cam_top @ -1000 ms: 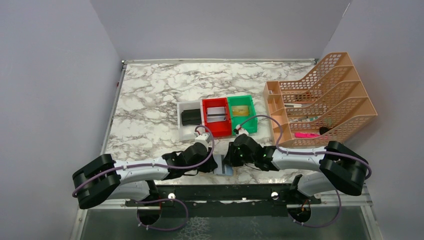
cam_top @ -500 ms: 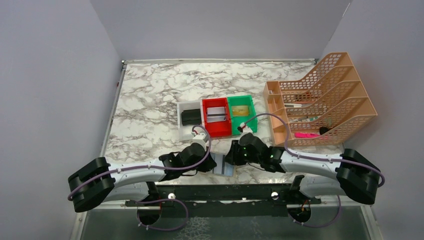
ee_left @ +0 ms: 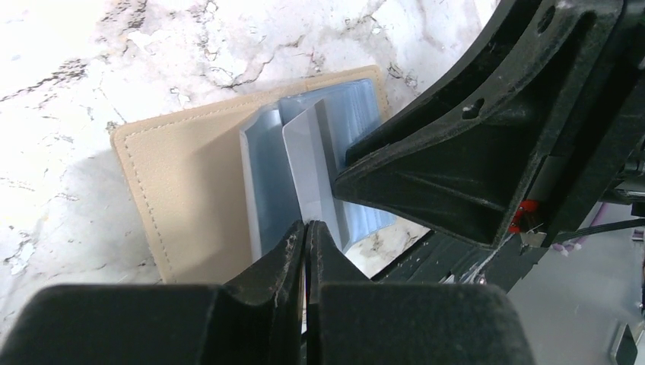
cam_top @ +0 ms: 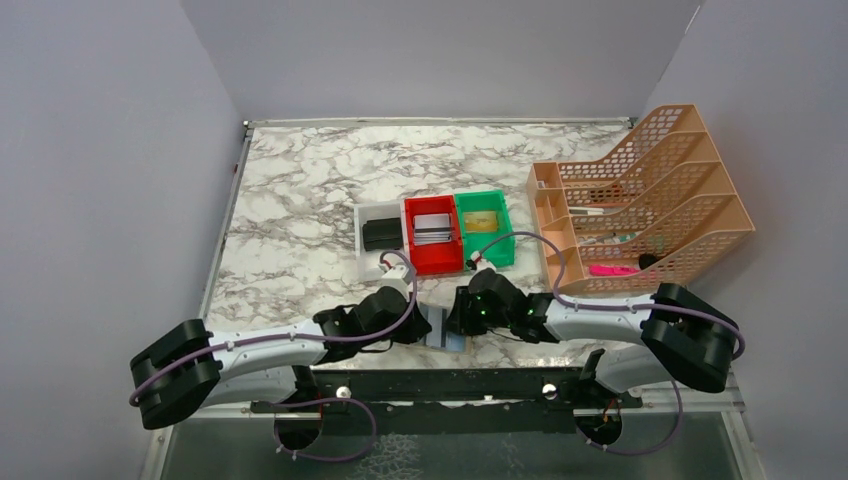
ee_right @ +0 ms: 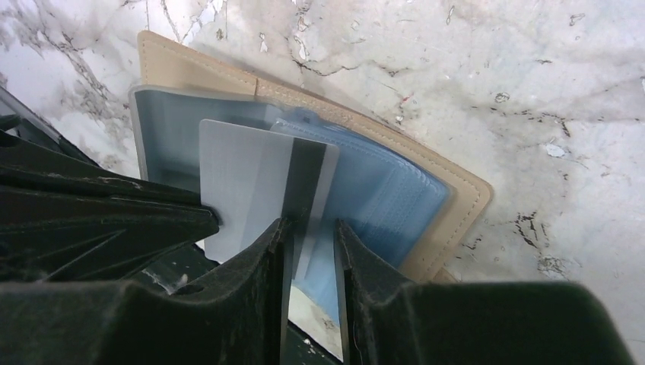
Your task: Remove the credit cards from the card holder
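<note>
From above, both arms reach low to the middle of the marble table's (cam_top: 300,200) near edge. The left gripper (cam_top: 418,325) and right gripper (cam_top: 458,318) meet over the card holder (cam_top: 447,338), which lies open just nearer than the bins. This view alone shows the surroundings: three bins in a row, white (cam_top: 380,267), red (cam_top: 436,263) and green (cam_top: 505,225), and one orange rack (cam_top: 650,190) at the right. The fingers are too small to read here.

The left wrist view shows the left fingers pressed together, pinching the near edge of one silvery card (ee_left: 306,163). The card sticks out of the blue-grey sleeves (ee_left: 266,179) beside the tan cover.

The right wrist view shows a dark stripe on that card. The right fingers (ee_right: 266,258) stand a narrow gap apart, with the striped end and some sleeves between them. Whether they clamp anything cannot be told.
</note>
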Controlling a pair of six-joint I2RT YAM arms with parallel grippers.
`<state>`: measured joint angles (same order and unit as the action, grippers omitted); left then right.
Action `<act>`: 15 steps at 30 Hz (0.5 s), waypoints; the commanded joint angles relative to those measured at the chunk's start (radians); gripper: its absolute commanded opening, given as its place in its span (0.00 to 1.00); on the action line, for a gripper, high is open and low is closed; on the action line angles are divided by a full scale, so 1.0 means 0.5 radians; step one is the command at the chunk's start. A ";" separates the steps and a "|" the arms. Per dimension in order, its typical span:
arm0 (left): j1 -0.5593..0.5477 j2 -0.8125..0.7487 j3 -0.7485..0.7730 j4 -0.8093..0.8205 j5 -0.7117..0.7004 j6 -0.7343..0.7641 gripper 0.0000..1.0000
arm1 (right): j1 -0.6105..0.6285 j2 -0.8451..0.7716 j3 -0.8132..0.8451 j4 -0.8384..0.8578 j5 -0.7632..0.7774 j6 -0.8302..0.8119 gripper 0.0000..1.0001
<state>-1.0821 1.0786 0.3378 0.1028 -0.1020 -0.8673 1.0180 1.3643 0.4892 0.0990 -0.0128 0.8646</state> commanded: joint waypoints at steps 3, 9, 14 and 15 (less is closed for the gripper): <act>-0.002 -0.131 -0.034 -0.090 -0.107 0.004 0.05 | 0.004 0.064 0.009 -0.095 0.129 0.049 0.33; -0.001 -0.171 -0.021 -0.168 -0.135 0.018 0.05 | 0.003 0.113 0.012 -0.068 0.124 0.060 0.33; 0.000 -0.209 -0.016 -0.223 -0.162 0.017 0.06 | 0.002 0.106 0.022 -0.089 0.135 0.061 0.33; -0.002 -0.218 -0.013 -0.231 -0.169 0.014 0.07 | 0.004 0.093 0.024 -0.092 0.134 0.059 0.33</act>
<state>-1.0821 1.0004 0.3286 0.0166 -0.1432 -0.8677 1.0180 1.3895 0.5026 0.1146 0.0029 0.8982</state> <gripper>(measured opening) 0.058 0.325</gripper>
